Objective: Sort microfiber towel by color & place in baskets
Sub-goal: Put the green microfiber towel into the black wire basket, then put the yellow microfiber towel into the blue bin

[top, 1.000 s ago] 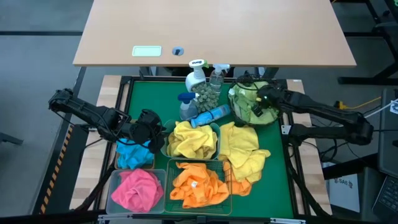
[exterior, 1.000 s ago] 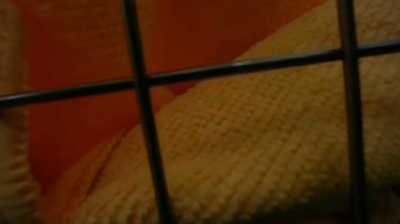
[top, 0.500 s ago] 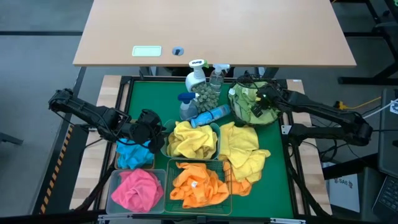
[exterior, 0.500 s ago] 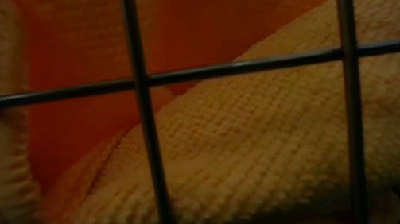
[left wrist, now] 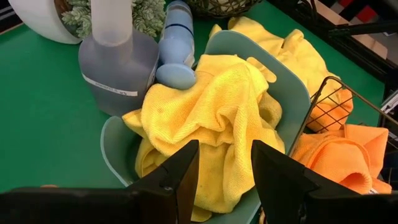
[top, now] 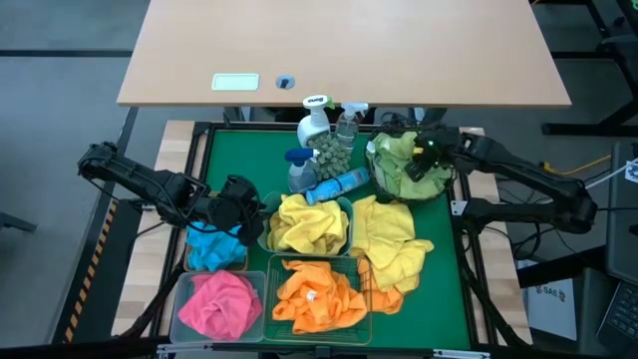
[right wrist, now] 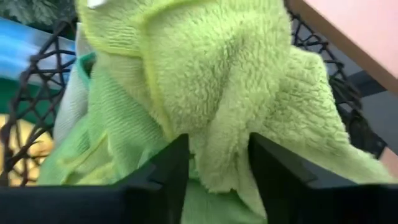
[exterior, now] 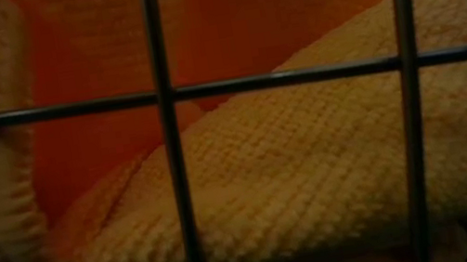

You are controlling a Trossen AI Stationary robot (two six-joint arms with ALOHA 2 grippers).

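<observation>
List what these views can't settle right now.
- Low view: orange towel behind wire bars fills it; table and both arms hidden.
- Blue towel's container: covered by towel and left gripper in high view.
- Right gripper: grip on green towel unclear; towel sits between fingers, and the high view is too small.
- Round black basket: depth hidden by green towels.
- Spray bottle: top cut off in left wrist view.

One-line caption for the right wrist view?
Right gripper with parted fingers over green towels piled in the black wire basket.
</observation>
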